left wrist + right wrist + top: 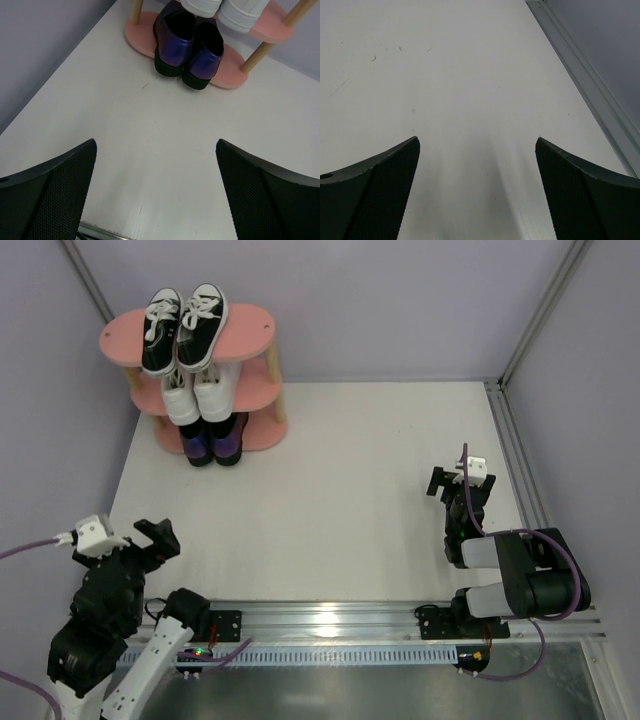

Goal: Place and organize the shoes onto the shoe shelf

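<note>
I see the shoe shelf (255, 340) standing at the far left corner of the table (350, 470), with all three pairs on it. The black canvas sneakers (185, 325) sit on the top board, the white sneakers (197, 398) on the middle one and the dark purple glossy shoes (187, 47) on the bottom one, each pair side by side. My left gripper (156, 147) hovers by the near left corner, jaws wide and holding nothing. My right gripper (477, 145) hovers by the right edge, also wide and empty. I judge the placing done, so what remains is a tidiness check. The glossy heels reach the bottom board's front edge, so any nudge should be slow and straight inward, with care not to shift the light shelf.
</note>
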Motion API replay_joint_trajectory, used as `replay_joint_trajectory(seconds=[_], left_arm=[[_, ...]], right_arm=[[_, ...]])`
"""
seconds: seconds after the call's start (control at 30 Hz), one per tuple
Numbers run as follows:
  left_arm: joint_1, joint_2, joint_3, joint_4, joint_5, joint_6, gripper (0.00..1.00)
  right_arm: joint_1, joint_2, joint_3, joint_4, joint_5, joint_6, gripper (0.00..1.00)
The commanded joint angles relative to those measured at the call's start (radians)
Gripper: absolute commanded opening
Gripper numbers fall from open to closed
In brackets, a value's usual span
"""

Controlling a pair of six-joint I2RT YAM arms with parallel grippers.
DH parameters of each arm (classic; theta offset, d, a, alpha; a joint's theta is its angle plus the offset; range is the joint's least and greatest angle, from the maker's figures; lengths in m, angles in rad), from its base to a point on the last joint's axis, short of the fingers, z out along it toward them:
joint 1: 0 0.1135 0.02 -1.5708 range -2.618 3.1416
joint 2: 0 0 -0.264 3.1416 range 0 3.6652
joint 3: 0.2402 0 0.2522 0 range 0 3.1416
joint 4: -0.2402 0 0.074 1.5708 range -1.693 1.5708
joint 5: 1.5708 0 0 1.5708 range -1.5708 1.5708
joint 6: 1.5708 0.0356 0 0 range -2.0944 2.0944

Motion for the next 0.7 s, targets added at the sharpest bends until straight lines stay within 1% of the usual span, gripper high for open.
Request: replay_joint_trajectory(seconds=[0.0, 0.1, 0.2, 0.43, 0.67], left_arm=[[0.002, -0.123, 0.005, 0.082, -0.067, -0.027, 1.00], [0.004, -0.125, 0.034, 0.013, -0.102, -0.054, 1.00], [0.006, -0.105, 0.036, 0.027, -0.073, -0.030, 1.00], [0.006, -0.022, 0.048, 0.010, -0.093, -0.046, 1.00], [0.004, -0.043, 0.041, 0.018, -0.090, -0.042, 1.00]], right_arm=[[-0.004, -0.012, 0.011, 0.077, -0.008, 0.020, 0.97], [-0.002, -0.014, 0.013, 0.077, -0.009, 0.020, 0.97], [-0.004, -0.012, 0.013, 0.075, -0.008, 0.020, 0.97], [-0.002, -0.012, 0.013, 0.077, -0.008, 0.020, 0.97], [-0.004, -0.012, 0.013, 0.075, -0.009, 0.020, 0.97]])
